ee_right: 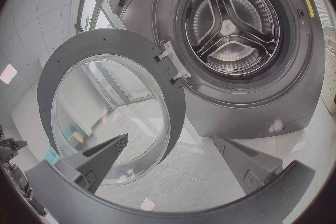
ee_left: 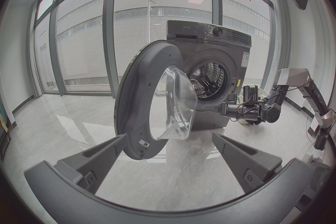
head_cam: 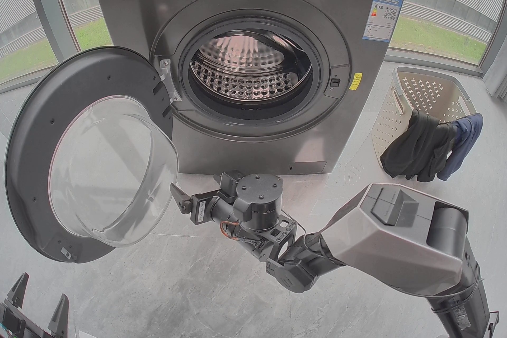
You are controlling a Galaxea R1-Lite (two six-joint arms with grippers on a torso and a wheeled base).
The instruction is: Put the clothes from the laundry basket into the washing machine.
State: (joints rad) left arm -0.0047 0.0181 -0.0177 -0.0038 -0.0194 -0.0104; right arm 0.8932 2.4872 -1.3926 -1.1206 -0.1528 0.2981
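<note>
The grey washing machine (head_cam: 132, 11) stands in front of me with its round door (head_cam: 31, 143) swung open to the left, and the steel drum (head_cam: 248, 69) holds nothing. To its right, the beige laundry basket (head_cam: 428, 91) has dark clothes (head_cam: 420, 146) and a blue garment (head_cam: 465, 138) draped over its front rim. My right gripper (head_cam: 185, 202) hangs low before the machine, beside the door's glass bowl, open and holding nothing (ee_right: 169, 140). My left gripper (head_cam: 39, 299) sits at the lower left, facing the door from farther back, also open with nothing in it (ee_left: 168, 139).
Pale tiled floor (head_cam: 174, 291) spreads in front of the machine. Tall windows (ee_left: 84, 25) run behind and to both sides. The open door (ee_left: 140, 102) juts out into the space between my two arms. The basket's edge (ee_right: 329, 77) lies close to the machine's right side.
</note>
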